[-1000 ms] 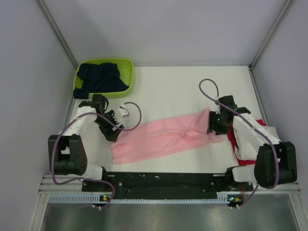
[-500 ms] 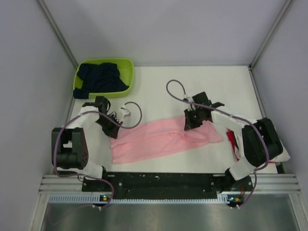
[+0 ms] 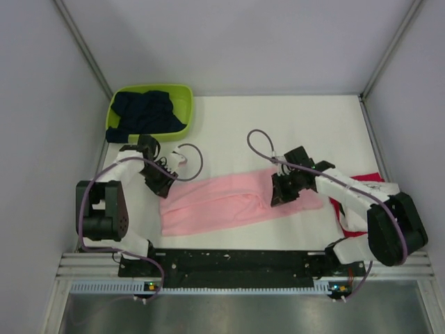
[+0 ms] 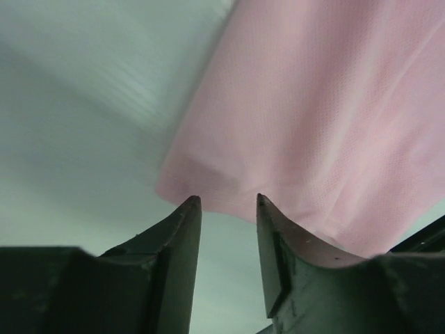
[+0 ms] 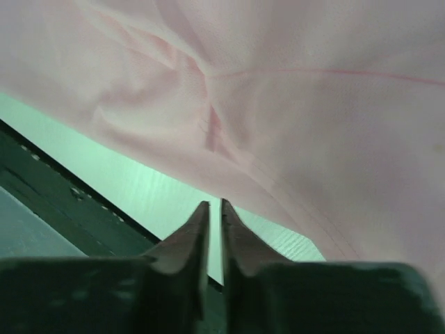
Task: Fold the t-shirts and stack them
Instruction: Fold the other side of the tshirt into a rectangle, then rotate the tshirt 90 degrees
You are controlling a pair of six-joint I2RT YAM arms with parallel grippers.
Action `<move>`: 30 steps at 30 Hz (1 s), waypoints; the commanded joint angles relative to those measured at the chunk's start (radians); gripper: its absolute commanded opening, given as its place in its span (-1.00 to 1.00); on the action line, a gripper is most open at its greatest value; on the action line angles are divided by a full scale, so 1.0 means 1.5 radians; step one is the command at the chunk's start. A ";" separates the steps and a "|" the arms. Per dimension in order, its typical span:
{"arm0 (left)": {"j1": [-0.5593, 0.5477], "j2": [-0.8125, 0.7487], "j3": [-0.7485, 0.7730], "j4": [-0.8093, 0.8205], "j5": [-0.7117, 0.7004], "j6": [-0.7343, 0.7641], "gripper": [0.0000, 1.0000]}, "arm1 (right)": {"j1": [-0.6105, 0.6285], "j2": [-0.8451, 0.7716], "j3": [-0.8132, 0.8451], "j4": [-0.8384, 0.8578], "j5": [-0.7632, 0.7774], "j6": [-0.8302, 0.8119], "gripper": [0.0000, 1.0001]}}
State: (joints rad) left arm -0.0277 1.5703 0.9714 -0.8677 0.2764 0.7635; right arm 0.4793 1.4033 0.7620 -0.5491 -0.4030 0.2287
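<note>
The right end effector point(image 5: 214, 207) is clenched, its two fingers almost touching, with only a thin slit between them. Nothing shows in that slit but the pale tabletop point(image 3: 278, 125). From overhead it sits low over the right part of the pink tee point(image 3: 222, 202), whose cloth fills the upper part of the right wrist view in soft creases.

The left end effector point(image 4: 222, 202) is released, its fingers a little apart with nothing between them. A rounded corner of the pink tee lies just beyond the fingertips, and bare tabletop is to its left. Whether the tips touch the cloth cannot be told.

The pink tee lies near the arms' side of the tabletop as a long, rumpled band. It runs from its lower left end, in front of the left arm, up to the right under the right end effector.

A red tee point(image 3: 339, 212) lies beside the pink tee's right end, partly hidden under the right arm.

At the far left corner stands a lime-green basket point(image 3: 186, 104). A navy tee point(image 3: 142, 115) is bunched inside it, one part draping over its near left rim.
</note>
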 commanded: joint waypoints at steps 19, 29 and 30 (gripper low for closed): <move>-0.002 -0.030 0.041 0.052 0.015 -0.081 0.36 | -0.260 0.383 0.385 0.025 0.096 -0.012 -0.90; -0.086 -0.030 -0.004 0.077 0.008 -0.131 0.36 | -0.207 0.829 1.142 -0.037 -0.068 0.082 -0.22; -0.097 -0.028 -0.009 0.082 0.003 -0.131 0.36 | -0.206 0.836 1.171 -0.039 -0.066 0.091 -0.04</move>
State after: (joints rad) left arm -0.1127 1.5513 0.9791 -0.7761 0.2714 0.6056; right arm 0.1184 2.5477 2.2433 -0.5758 -0.4294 0.2993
